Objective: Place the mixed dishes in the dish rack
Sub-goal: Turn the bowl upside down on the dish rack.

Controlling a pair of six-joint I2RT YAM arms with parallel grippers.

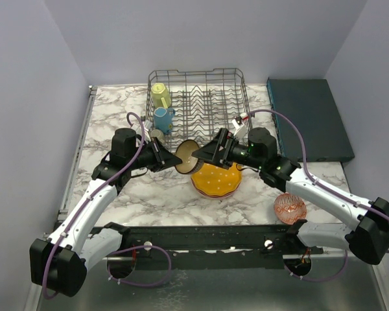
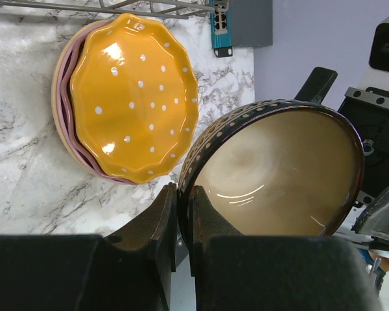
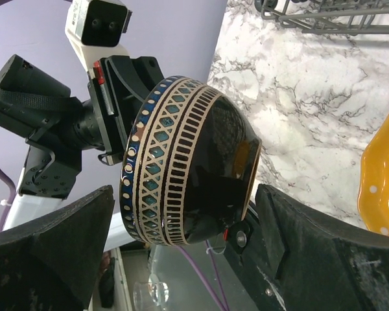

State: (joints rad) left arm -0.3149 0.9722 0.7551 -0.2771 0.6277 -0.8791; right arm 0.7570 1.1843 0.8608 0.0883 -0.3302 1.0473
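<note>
I held the brown bowl [image 2: 272, 168] by its rim, clenched in my left fingers [image 2: 157, 223], in the air beside the orange plate [image 1: 215, 181], short of the rack [image 1: 201, 97]. My right fingers [image 3: 58, 240] stood wide apart around it. Had the left let go before the right closed, I judged the bowl would drop onto the plate.

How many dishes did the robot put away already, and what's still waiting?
Done: the yellow mug and blue mug sit in the dish rack. In hand: the left tool pinches the dark brown bowl by its rim, lifted off the table, and the right tool stands open around it. Left: that bowl, the orange plate stacked on the pink plate, and the red-patterned bowl on the table.
</note>
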